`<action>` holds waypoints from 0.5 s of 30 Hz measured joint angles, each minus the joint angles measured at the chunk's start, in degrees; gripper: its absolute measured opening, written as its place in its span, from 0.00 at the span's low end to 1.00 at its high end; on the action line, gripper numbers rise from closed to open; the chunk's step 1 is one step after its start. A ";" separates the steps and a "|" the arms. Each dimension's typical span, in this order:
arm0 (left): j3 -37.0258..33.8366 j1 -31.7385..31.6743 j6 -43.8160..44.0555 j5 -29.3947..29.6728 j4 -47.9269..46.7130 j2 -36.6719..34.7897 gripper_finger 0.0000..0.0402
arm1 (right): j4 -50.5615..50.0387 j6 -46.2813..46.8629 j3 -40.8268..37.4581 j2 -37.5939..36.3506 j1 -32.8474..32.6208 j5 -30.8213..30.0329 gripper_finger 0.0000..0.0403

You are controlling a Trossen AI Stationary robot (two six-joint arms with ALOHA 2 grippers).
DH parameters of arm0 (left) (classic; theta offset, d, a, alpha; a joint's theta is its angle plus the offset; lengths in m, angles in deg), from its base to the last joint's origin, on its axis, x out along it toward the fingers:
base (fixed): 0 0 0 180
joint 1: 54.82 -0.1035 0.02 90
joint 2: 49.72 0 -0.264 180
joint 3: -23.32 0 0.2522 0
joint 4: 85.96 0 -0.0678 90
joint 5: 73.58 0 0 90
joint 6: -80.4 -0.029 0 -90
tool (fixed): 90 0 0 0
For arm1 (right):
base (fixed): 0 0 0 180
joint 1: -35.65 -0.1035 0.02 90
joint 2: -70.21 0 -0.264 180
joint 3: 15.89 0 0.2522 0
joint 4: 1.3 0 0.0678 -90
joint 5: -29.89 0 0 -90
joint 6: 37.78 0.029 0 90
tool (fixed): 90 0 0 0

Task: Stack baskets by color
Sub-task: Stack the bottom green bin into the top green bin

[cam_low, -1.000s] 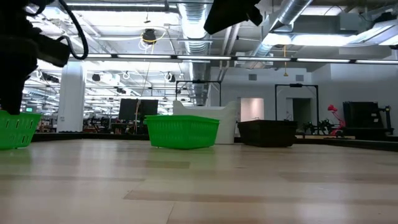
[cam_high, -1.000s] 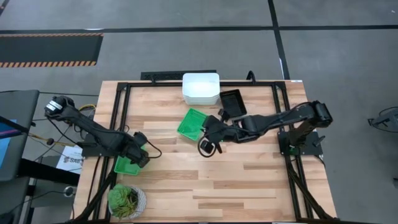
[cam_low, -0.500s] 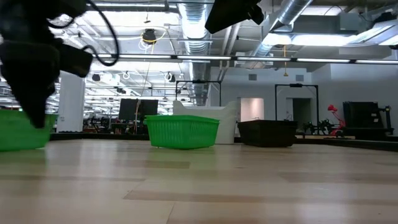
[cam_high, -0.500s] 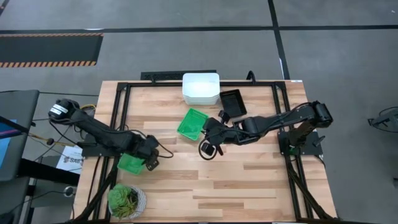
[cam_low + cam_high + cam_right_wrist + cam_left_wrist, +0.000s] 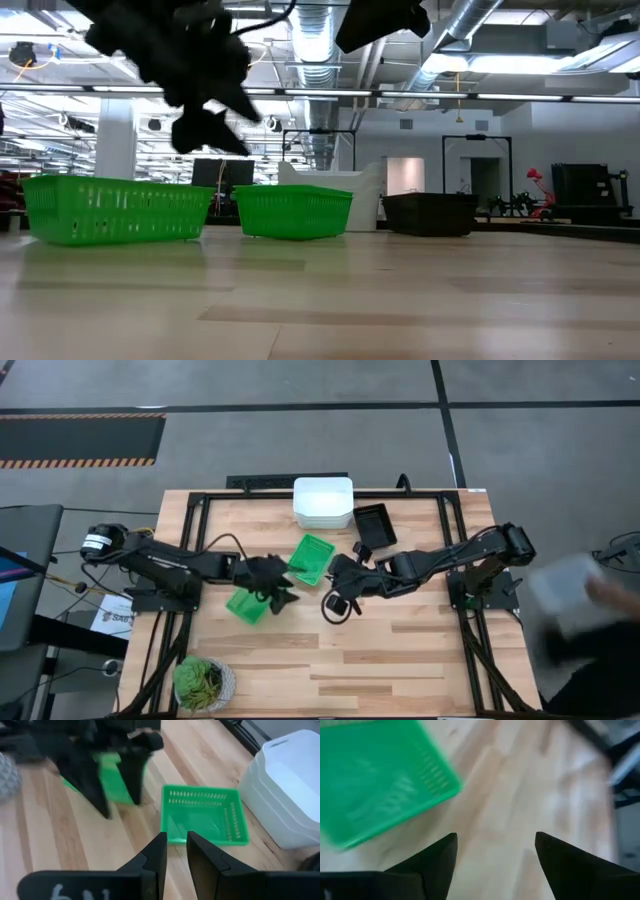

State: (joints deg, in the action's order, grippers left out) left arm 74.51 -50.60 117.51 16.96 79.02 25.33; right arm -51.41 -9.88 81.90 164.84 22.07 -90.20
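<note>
Two green baskets stand flat on the table. One [image 5: 245, 603] is left of the middle, the other [image 5: 312, 558] at the middle. A white stack [image 5: 322, 502] and a black basket [image 5: 373, 525] sit at the far edge. My left gripper [image 5: 280, 590] hovers open just right of the left green basket [image 5: 115, 208], above it, with nothing between its fingers [image 5: 437, 862]. My right gripper [image 5: 330, 568] hangs high by the middle basket's right side. Its fingers [image 5: 159, 852] stand a narrow gap apart with nothing between them, and the middle basket [image 5: 202, 815] lies ahead of them.
A round potted plant [image 5: 203, 682] stands at the near left corner. A black frame [image 5: 190, 520] borders the table's sides. A blurred moving figure [image 5: 570, 605] shows beyond the right edge. Bare wood [image 5: 380, 650] spreads over the near half.
My left gripper has swung toward the table's right edge and tipped up from pointing steeply down to a slant. The left green basket has moved with it from the table's left edge toward the middle and stands on the wood.
</note>
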 joint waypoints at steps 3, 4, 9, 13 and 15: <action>2.34 -1.15 1.14 -7.61 -0.61 -0.79 0.64 | -2.37 -0.70 0.00 0.00 -0.32 0.00 0.24; 3.64 -1.13 1.49 -10.19 -2.23 -1.43 0.64 | -3.00 -2.03 0.00 0.08 -0.32 -0.02 0.24; 13.32 0.96 1.54 -12.97 -21.86 -7.86 0.64 | -2.15 -4.44 -0.07 2.86 -0.65 -0.02 0.24; 23.62 5.28 1.51 -3.34 -38.14 -14.14 0.64 | 5.89 -10.58 -0.06 7.36 -0.34 1.50 0.24; 27.77 7.84 1.53 3.97 -43.19 -17.03 0.64 | 13.08 -16.87 -0.02 10.38 0.45 6.90 0.24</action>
State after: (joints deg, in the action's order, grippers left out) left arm 102.28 -42.76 119.04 20.93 35.83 8.30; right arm -38.34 -26.75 81.88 175.22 22.52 -83.30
